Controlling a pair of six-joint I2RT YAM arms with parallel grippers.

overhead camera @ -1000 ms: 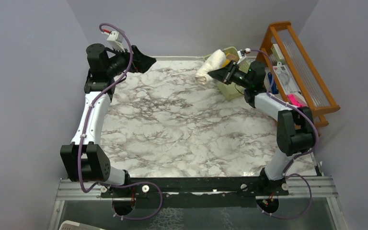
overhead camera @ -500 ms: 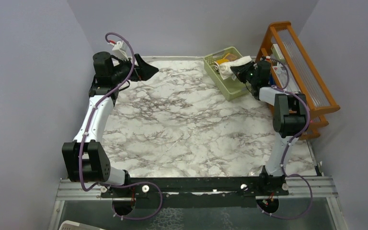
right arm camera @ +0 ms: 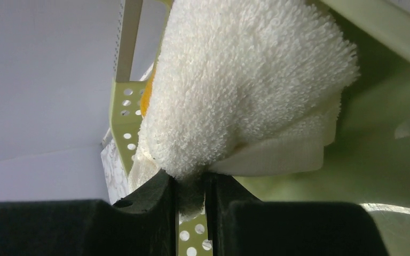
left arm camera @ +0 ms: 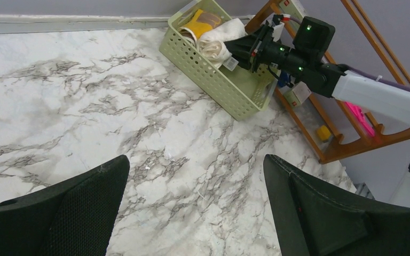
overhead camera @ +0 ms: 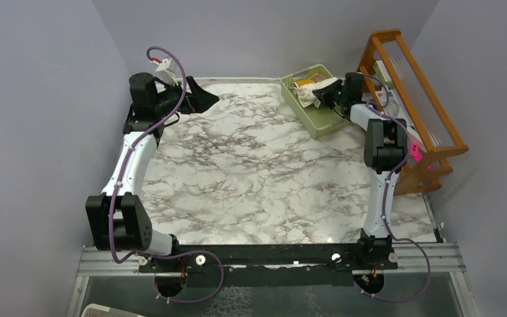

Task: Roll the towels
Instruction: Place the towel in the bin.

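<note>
My right gripper (right arm camera: 191,184) is shut on a fold of the cream-white towel (right arm camera: 245,80). The towel bulges out ahead of the fingers, inside the pale green basket (overhead camera: 318,124) at the back right. In the top view the right gripper (overhead camera: 321,92) reaches in from the basket's right side, with the cream-white towel (overhead camera: 306,93) bunched at its tip. A mustard-yellow towel (left arm camera: 198,25) and a tan-brown one (left arm camera: 212,18) lie at the basket's far end. My left gripper (overhead camera: 211,98) hangs open and holds nothing above the back left of the marble table (overhead camera: 251,172).
A wooden rack (overhead camera: 417,86) with small items stands against the right wall, just right of the basket, beside my right arm. The left wrist view shows the basket (left arm camera: 213,80), the right gripper (left arm camera: 241,48) and bare marble between my left fingers (left arm camera: 309,208).
My right arm has swung the cream-white towel from above the table, left of the basket, back to the right and down into the basket. The left gripper shifted slightly down.
</note>
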